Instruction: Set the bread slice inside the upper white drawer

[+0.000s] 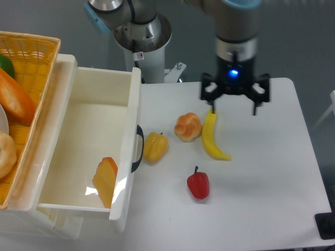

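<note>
The bread slice (106,179) lies inside the upper white drawer (78,104), leaning against the inside of its front panel near the dark curved handle (138,148). The drawer stands pulled open. My gripper (234,109) hangs over the right part of the table, far from the drawer, above the top end of a banana. It is open and its fingers (212,105) hold nothing.
On the white table (261,172) lie a yellow bell pepper (155,146), a round bun (187,126), a banana (212,135) and a red pepper (198,183). A woven yellow basket (29,47) with food sits at the left, beside the drawer. The arm's base (143,36) stands at the back.
</note>
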{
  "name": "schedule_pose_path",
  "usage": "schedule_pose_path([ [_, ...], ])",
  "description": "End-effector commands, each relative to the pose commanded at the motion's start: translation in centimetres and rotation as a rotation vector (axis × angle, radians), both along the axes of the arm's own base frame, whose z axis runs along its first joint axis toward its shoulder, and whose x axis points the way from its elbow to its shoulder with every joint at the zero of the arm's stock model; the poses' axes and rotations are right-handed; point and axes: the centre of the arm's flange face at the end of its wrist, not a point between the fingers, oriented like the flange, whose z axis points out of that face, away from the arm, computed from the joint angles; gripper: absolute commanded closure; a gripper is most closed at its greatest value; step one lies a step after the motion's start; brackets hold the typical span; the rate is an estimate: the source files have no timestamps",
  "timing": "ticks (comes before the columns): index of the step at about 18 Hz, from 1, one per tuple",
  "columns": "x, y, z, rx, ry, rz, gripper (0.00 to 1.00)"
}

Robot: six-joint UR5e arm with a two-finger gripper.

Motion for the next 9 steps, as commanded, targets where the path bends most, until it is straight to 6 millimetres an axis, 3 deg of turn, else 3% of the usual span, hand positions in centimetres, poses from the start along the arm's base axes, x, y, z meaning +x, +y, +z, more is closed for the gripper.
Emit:
schedule_pose_path([
  [3, -4.6, -1.2, -2.3, -0.027, -0.009, -0.064, 0.0],
  [9, -7.3, -2.6, -6.6, -0.118, -0.039, -0.242, 0.0],
])
